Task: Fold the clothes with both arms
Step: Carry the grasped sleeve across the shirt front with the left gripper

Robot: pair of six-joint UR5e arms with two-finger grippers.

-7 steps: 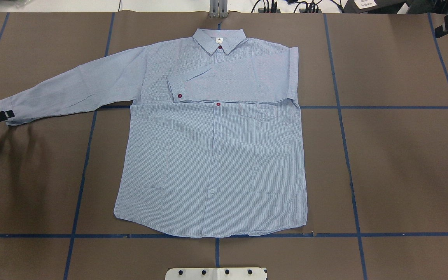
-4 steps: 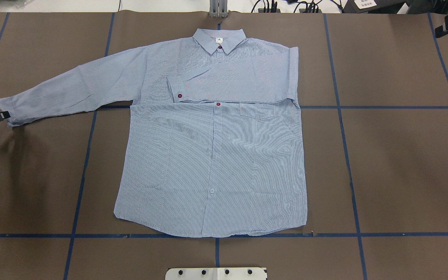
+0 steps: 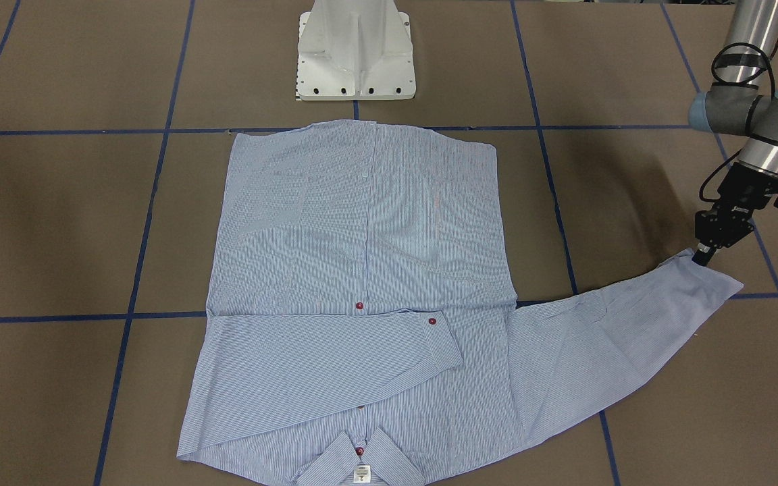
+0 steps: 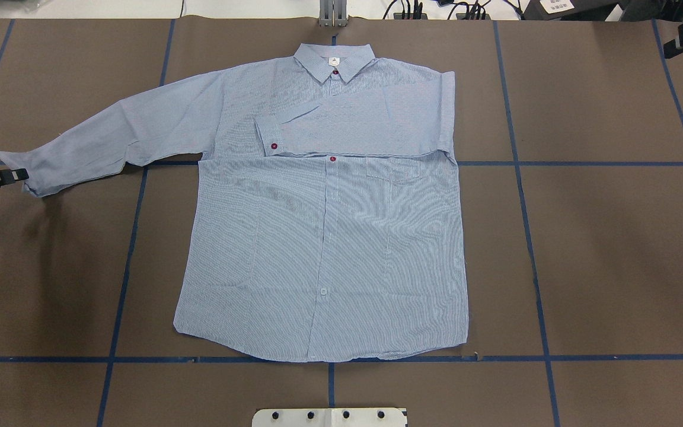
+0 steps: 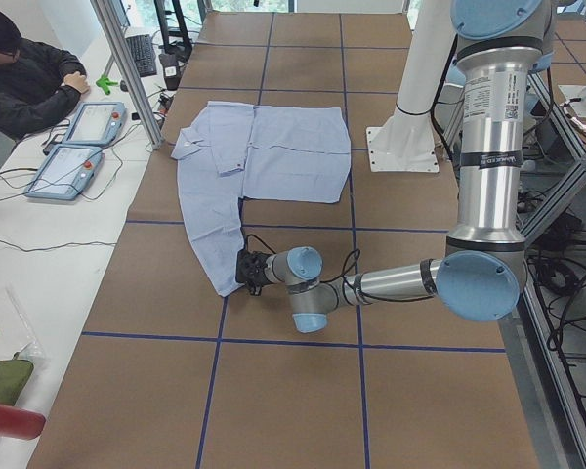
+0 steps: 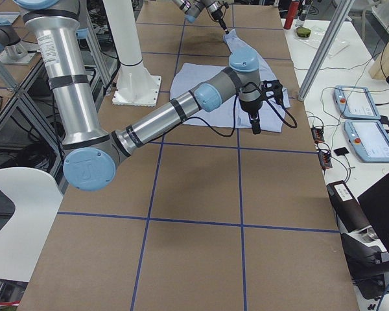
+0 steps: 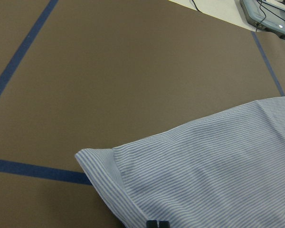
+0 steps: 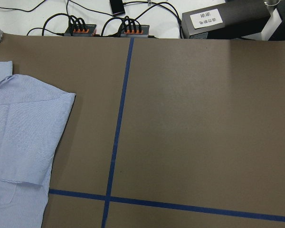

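The clothes are one light blue striped shirt [image 4: 324,249] lying flat, collar [image 4: 334,62] at the far side. One sleeve is folded across the chest, its cuff [image 4: 267,135] near the middle. The other sleeve [image 4: 122,127] stretches out toward the table's left end. My left gripper [image 4: 21,174] is shut on that sleeve's cuff [image 7: 133,190], holding it slightly off the table; it also shows in the front view [image 3: 702,256]. My right gripper [image 6: 255,126] hangs above the table beyond the shirt's right side; it is open.
The white pedestal base [image 3: 355,54] stands at the near edge behind the shirt hem. Blue tape lines [image 4: 519,163] cross the brown table. Cables and power strips [image 8: 99,26] lie along the far edge. A person [image 5: 24,68] sits by tablets [image 5: 78,147].
My left gripper first shut on the cuff, then moved back toward the shirt with it. The cuff has risen and the sleeve now buckles near the elbow.
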